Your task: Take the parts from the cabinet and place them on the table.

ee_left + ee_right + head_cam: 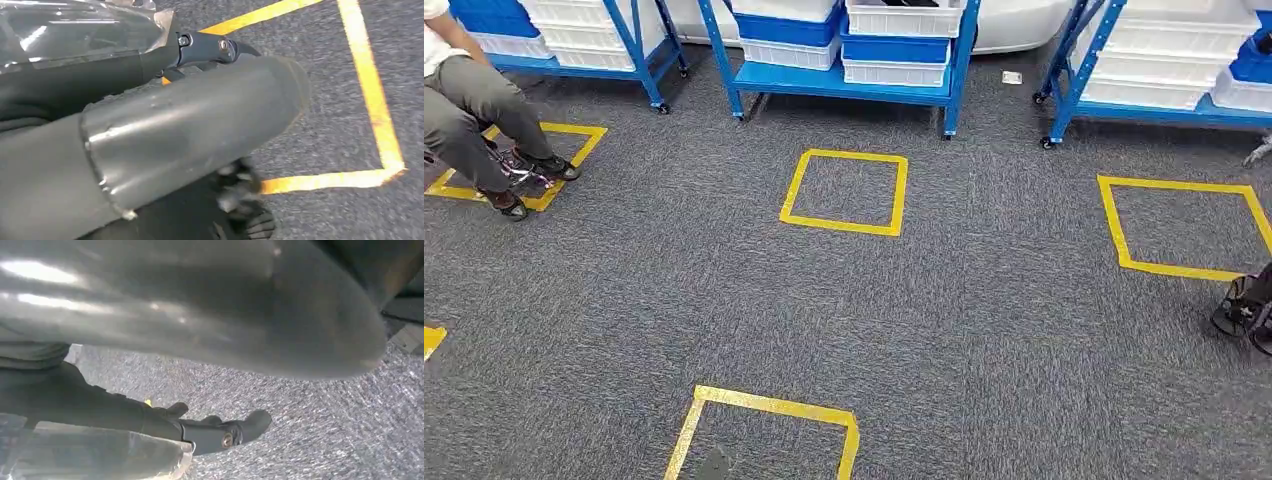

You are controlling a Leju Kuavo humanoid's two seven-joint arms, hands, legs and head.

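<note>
Head view: grey carpet (984,330) marked with yellow tape squares (845,191). Blue shelving racks (854,75) stand along the 12 o'clock edge, loaded with white and blue bins (894,45). A seated person (484,120) is at 10 o'clock, feet on a taped square. A dark wheeled base (1246,310) intrudes at 3 o'clock.

Left hand (165,145): it is open and empty; the clear plastic is a covering on the hand itself. Right hand (210,432): open and empty, with a similar clear covering (95,455). Judged from this, no parts are in hand yet; no worktop is in sight.

Risks:
- Slippery film held by a shallow pinch may slide out while the robot walks; a dropped bag on the carpet would be hard to recover.
- The person at 10 o'clock and the wheeled base at 3 o'clock lie near likely walking paths; a wide turn could clip either.

Not determinable: bin contents; where the worktop lies.
</note>
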